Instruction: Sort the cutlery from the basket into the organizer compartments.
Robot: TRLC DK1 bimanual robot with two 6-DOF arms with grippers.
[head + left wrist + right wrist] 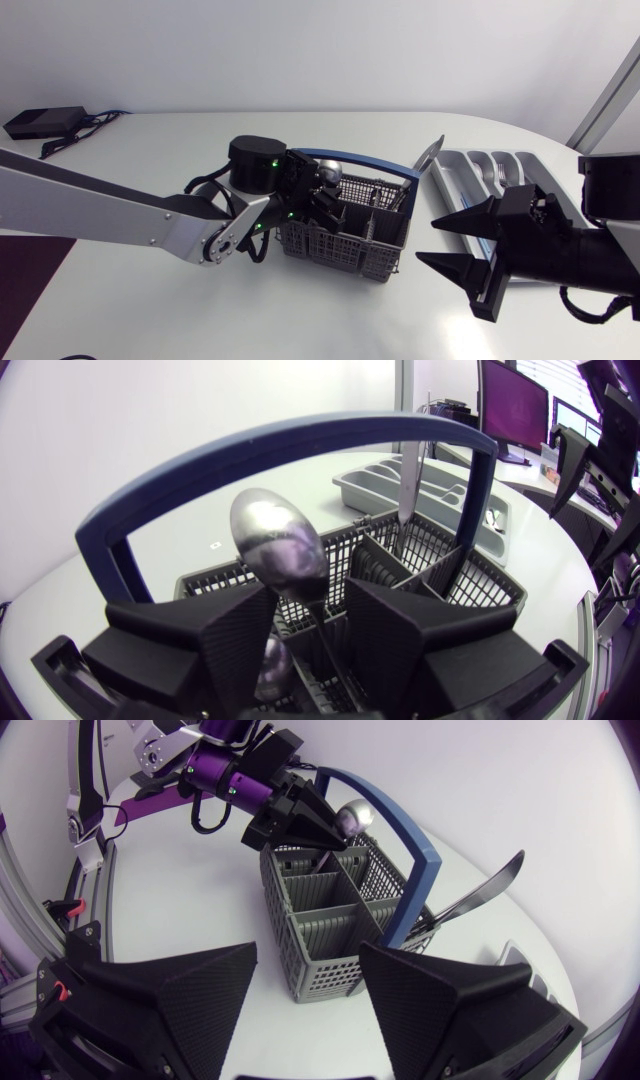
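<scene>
While above the basket (330, 245), left gripper (312, 605) tight on spoon (278, 550) (right gripper (428, 240) wide open).

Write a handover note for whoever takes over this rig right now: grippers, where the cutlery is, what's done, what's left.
Left gripper: shut on a spoon, bowl up, above the basket.
Right gripper: open, empty, beside the basket, in front of the organizer.
Done: some cutlery lies in the organizer.
Left: place the spoon; a knife stands in the basket.
</scene>
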